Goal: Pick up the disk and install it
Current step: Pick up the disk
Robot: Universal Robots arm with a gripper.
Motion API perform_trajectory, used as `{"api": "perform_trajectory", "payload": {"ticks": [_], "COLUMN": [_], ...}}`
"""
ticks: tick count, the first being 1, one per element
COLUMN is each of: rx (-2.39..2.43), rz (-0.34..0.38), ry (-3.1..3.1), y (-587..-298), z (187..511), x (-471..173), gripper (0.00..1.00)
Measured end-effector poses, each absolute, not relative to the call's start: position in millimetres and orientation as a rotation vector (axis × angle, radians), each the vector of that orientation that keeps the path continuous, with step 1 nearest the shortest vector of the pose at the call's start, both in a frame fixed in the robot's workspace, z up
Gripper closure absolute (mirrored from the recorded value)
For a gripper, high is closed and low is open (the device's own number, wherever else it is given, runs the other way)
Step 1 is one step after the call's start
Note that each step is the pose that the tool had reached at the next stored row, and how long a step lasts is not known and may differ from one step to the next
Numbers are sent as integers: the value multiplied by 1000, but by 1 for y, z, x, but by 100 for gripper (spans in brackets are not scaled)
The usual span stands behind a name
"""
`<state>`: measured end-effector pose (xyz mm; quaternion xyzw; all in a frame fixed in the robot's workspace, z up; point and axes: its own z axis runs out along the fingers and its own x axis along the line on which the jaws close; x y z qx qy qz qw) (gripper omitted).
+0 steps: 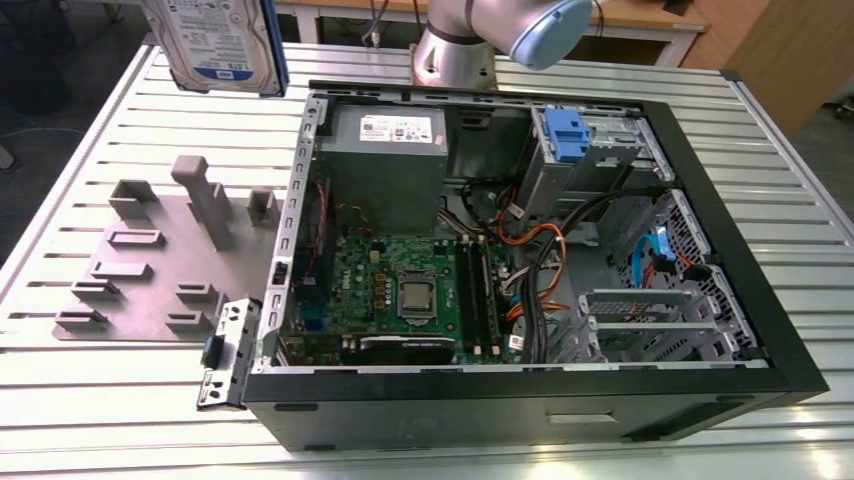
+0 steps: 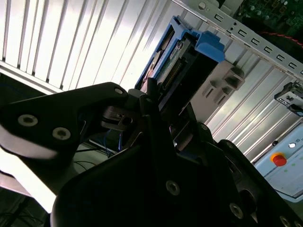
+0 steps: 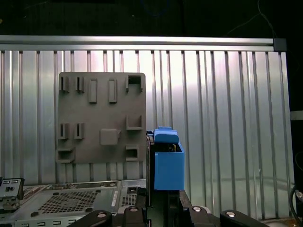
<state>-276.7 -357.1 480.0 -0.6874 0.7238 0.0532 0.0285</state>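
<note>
The gripper (image 2: 163,109) squeezes one disk (image 1: 220,40). One open computer case (image 1: 747,300) and one grey tray (image 1: 147,270) lie below it.

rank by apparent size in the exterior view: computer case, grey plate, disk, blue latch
computer case
grey plate
disk
blue latch
The disk is raised and cut off by the frame, so its rank is unsure.

Black jaws clamp the disk (image 2: 173,66) (blue carrier) above the slatted table (image 2: 71,42)
</note>
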Motion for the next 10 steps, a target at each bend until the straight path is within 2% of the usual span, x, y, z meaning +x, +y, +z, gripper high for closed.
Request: {"api": "perform_trajectory", "payload": {"ticks": [10], "rx": [-2121], "rz": [164], "ry": [2233], "y": [-357], "z": [480], "x": [-267], "gripper": [65]}}
